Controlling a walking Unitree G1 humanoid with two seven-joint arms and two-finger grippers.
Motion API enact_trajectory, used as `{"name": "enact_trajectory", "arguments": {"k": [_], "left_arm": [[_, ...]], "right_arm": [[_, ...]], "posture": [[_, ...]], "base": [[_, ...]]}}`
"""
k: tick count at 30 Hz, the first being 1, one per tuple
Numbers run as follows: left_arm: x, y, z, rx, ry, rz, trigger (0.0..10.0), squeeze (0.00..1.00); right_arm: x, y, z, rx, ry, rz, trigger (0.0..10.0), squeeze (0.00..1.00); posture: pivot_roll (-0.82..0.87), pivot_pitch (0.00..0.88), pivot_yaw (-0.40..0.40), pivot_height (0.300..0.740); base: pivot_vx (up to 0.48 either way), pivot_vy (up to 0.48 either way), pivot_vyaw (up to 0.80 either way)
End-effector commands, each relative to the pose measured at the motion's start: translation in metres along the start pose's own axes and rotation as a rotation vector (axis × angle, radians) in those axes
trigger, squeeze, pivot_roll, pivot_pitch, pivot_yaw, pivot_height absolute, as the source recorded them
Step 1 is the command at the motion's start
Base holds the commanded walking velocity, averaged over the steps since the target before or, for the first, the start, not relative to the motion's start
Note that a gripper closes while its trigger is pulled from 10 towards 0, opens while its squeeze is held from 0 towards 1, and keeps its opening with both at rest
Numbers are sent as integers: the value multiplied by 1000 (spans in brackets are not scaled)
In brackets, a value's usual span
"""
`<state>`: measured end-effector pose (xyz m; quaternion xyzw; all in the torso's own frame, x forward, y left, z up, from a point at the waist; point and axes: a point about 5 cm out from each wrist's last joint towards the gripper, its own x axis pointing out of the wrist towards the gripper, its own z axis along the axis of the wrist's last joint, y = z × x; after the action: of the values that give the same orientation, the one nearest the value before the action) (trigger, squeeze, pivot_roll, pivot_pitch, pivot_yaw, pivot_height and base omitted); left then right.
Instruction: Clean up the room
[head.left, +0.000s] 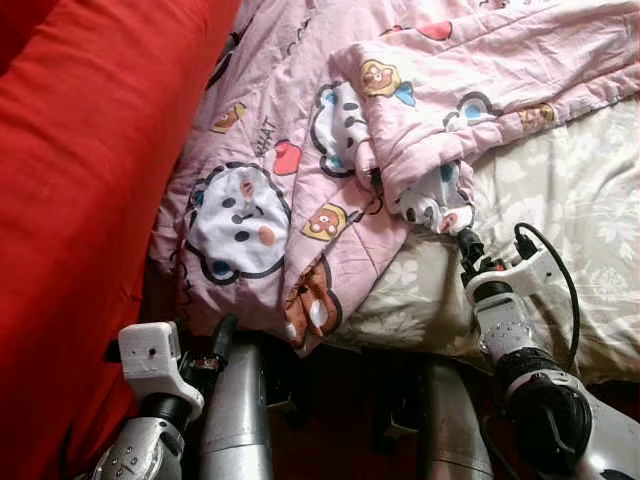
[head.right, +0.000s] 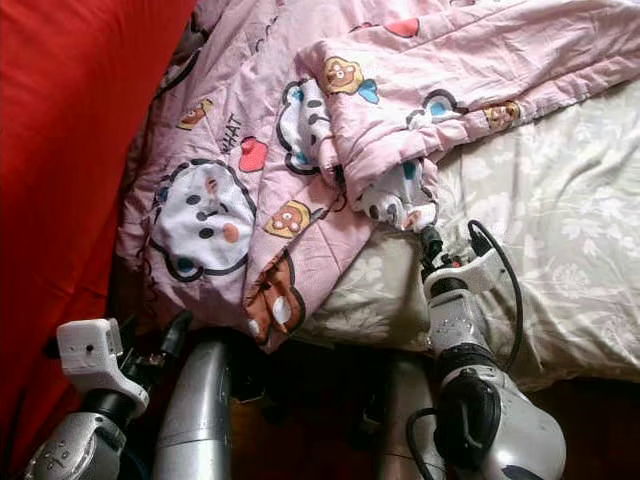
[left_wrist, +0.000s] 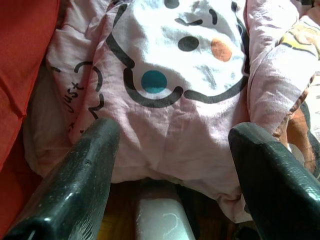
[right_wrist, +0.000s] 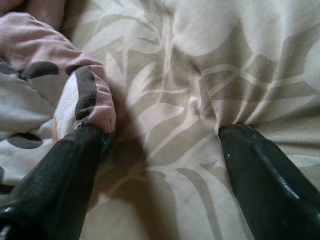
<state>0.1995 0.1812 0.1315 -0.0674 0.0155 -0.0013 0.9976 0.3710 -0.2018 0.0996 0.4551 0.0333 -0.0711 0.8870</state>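
Nearest the camera, the left gripper (left_wrist: 170, 165) hangs low beside the bed edge, fingers (left_wrist: 75, 185) spread wide with nothing between them; the pink cartoon-print quilt (head.left: 300, 170) hangs just beyond their tips. Slightly farther on, the right gripper (right_wrist: 160, 150) rests on the pale grey leaf-patterned bedsheet (head.left: 570, 210) — fingers wide apart, both tips pressing the sheet, one touching a folded corner of the quilt (right_wrist: 85, 100). The quilt lies crumpled across the bed, one edge draped over the side. A red fabric surface (head.left: 90, 180) runs along the robot's left.
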Motion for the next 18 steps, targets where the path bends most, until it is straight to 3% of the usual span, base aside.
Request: {"name": "enact_trajectory", "arguments": {"k": [1, 9, 18], "left_arm": [[-6, 4, -5, 13, 39, 24, 10000, 0], [1, 3, -5, 6, 22, 26, 10000, 0], [7, 1, -9, -2, 18, 27, 10000, 0]], "right_arm": [[-2, 0, -11, 13, 20, 17, 10000, 0], [-8, -3, -11, -35, -44, 76, 10000, 0], [-37, -38, -21, -201, -108, -10, 10000, 0]], "posture": [[238, 671, 30, 608], [209, 653, 12, 608], [178, 634, -7, 608]], "base": [[0, 0, 0], [0, 0, 0], [0, 0, 0]]}}
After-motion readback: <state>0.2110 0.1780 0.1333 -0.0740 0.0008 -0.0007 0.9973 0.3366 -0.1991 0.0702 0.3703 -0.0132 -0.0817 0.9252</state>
